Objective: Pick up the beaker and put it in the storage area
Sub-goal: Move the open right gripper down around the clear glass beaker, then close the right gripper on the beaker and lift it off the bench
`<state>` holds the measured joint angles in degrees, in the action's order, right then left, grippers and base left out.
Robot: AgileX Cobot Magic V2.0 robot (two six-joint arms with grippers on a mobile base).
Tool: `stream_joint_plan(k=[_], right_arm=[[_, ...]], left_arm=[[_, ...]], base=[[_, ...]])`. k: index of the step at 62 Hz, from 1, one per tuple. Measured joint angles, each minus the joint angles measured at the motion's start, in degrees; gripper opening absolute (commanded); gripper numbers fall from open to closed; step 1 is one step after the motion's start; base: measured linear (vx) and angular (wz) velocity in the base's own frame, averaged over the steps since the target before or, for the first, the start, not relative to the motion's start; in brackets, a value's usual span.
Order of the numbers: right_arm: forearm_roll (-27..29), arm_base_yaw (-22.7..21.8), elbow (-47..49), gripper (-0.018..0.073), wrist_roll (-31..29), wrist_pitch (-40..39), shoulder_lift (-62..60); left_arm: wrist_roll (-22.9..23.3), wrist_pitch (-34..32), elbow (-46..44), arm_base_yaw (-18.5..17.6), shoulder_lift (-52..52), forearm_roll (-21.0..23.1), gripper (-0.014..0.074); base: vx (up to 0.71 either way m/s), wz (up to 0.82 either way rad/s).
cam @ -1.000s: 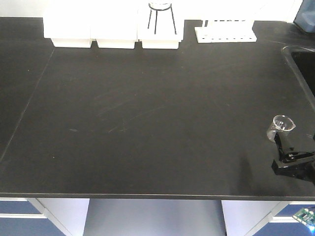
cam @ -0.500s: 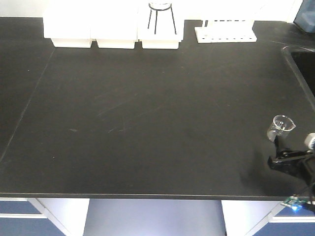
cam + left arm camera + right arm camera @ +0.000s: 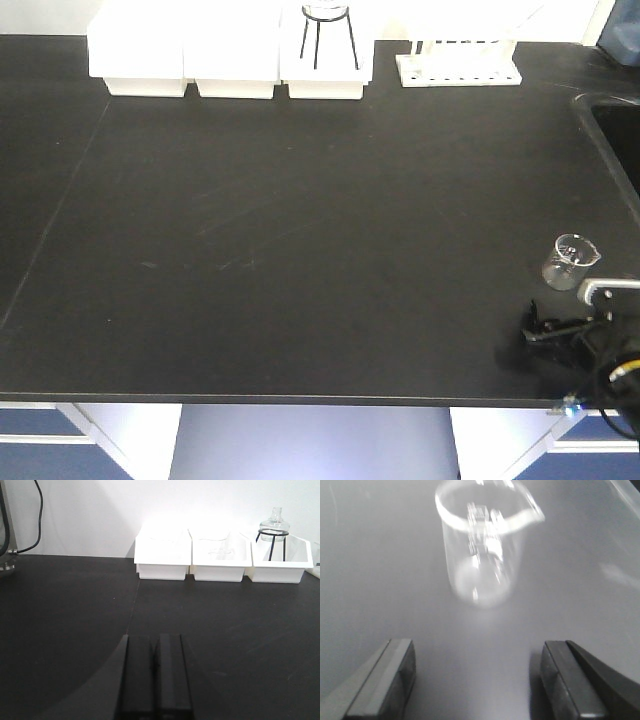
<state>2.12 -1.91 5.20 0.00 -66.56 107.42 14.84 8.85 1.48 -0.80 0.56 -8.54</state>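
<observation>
Beaker (image 3: 570,261): clear glass, upright on the black benchtop (image 3: 300,250) near its front right corner, pour lip pointing right.
Right gripper (image 3: 475,680): fingers spread wide apart with nothing between them. The beaker (image 3: 485,550) stands just ahead of the gap, untouched.
Left gripper (image 3: 152,675): fingers pressed together, holding nothing, low over the bench and facing the back wall.
Back edge: three white boxes (image 3: 230,50) in a row, with a glass vessel (image 3: 274,522) on black wire legs at the rightmost one.
Rack (image 3: 458,62): white, right of the boxes.
Basin (image 3: 618,130): dark, at the bench's right edge.
</observation>
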Motion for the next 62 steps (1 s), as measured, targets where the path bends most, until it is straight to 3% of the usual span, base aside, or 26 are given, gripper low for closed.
stream_joint_plan(k=[26,31,37,43,62], right_arm=[[0.87,0.0,13.05,0.0535,0.0,-0.18,8.05],[0.89,0.0,14.08,0.045,0.0,-0.18,8.66],[1.12,0.0,14.21,0.0244,-0.37,-0.18,8.73],[1.29,0.0,13.15,-0.0018,-0.77,-0.32,8.21],[1.29,0.0,2.88,-0.0003,-0.5,1.47,-5.84]], left_arm=[[0.0,0.0,0.0,0.0,0.0,0.0,-0.0008],[0.0,0.0,0.0,0.0,0.0,0.0,-0.0008],[0.0,0.0,0.0,0.0,0.0,0.0,-0.0008],[0.0,0.0,0.0,0.0,0.0,0.0,-0.0008],[0.0,0.0,0.0,0.0,0.0,0.0,-0.0008]], base=[[0.0,0.0],[0.0,0.0],[0.0,0.0],[0.0,0.0],[0.0,0.0]])
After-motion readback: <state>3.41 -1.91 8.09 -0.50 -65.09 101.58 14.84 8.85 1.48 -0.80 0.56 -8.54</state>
